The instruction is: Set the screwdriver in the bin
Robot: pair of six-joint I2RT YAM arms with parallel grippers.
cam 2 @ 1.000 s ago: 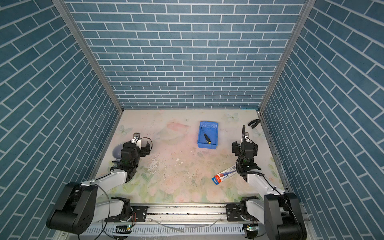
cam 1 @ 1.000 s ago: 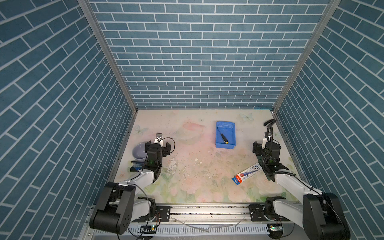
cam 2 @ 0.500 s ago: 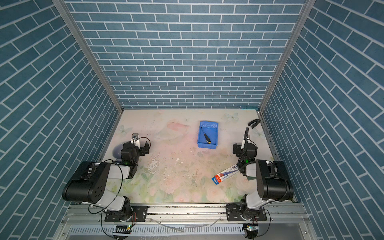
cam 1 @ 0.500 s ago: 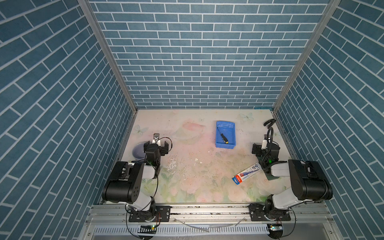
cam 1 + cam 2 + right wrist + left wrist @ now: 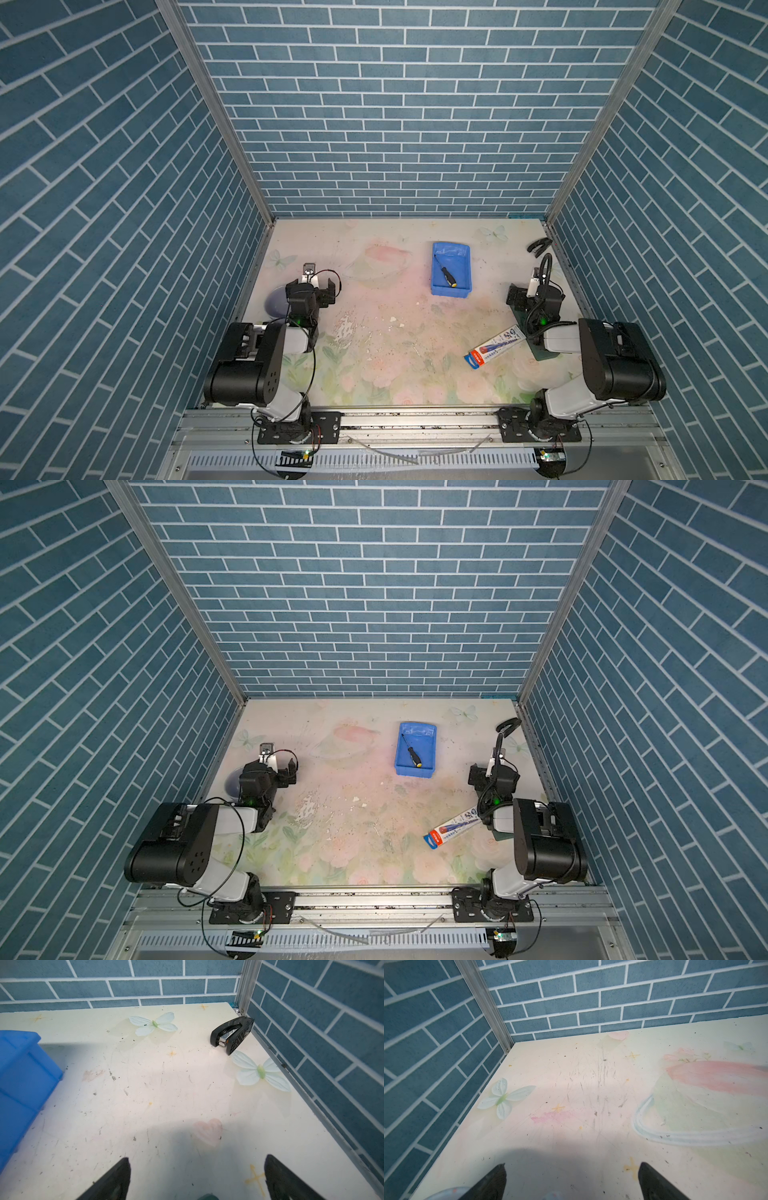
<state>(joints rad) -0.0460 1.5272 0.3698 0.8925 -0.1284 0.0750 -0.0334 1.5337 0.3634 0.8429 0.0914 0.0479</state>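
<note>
The screwdriver lies slantwise inside the bin — job looks done, I'd say. The left gripper, well off from the bin, and the right gripper, nearer its side, both gape empty. Any parking move should steer wide of the bin — no nudging it.

Bright, even light (soft shadows); sharp.

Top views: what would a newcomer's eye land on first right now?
The bright blue bin right of centre toward the back, with the black-and-yellow screwdriver lying slantwise inside it. Next, the red-white-blue packet flat on the table at near right, and the black stapler in the far right corner.
</note>
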